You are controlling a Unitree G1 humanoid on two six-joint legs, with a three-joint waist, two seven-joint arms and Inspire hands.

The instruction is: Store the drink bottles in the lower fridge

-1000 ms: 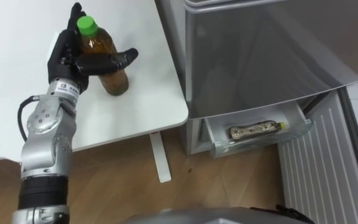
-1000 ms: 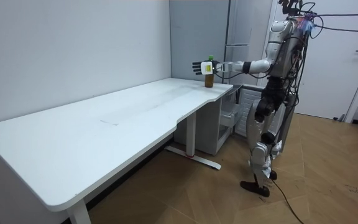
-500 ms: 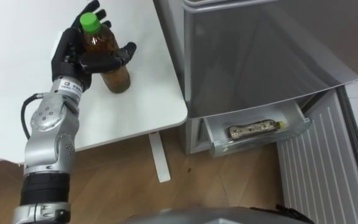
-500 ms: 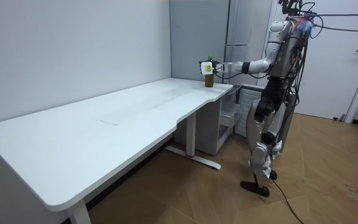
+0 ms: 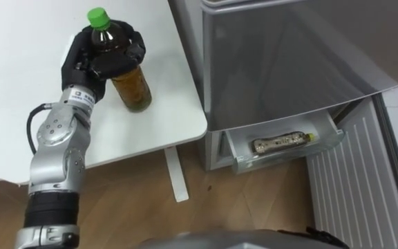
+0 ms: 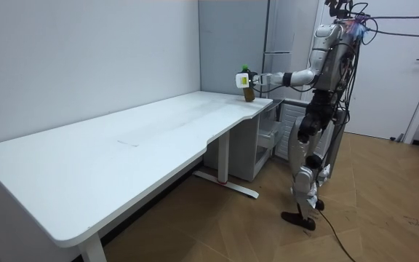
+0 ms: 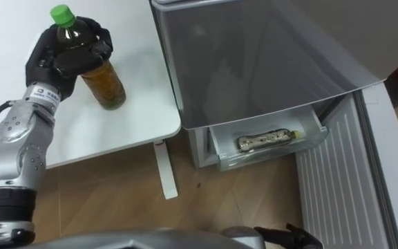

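Left hand (image 5: 81,68), its arm reaching forward over the bench (image 5: 19,104), has fingers curled tight round the upper body of the tilted bottle (image 5: 133,86), just left of the fridge (image 5: 289,62).

Long white table (image 6: 122,149), 8 o'clock | pale grey wall (image 6: 86,51), 10 o'clock | wood floor (image 6: 384,225), 5 o'clock | white door (image 6: 413,94), 3 o'clock
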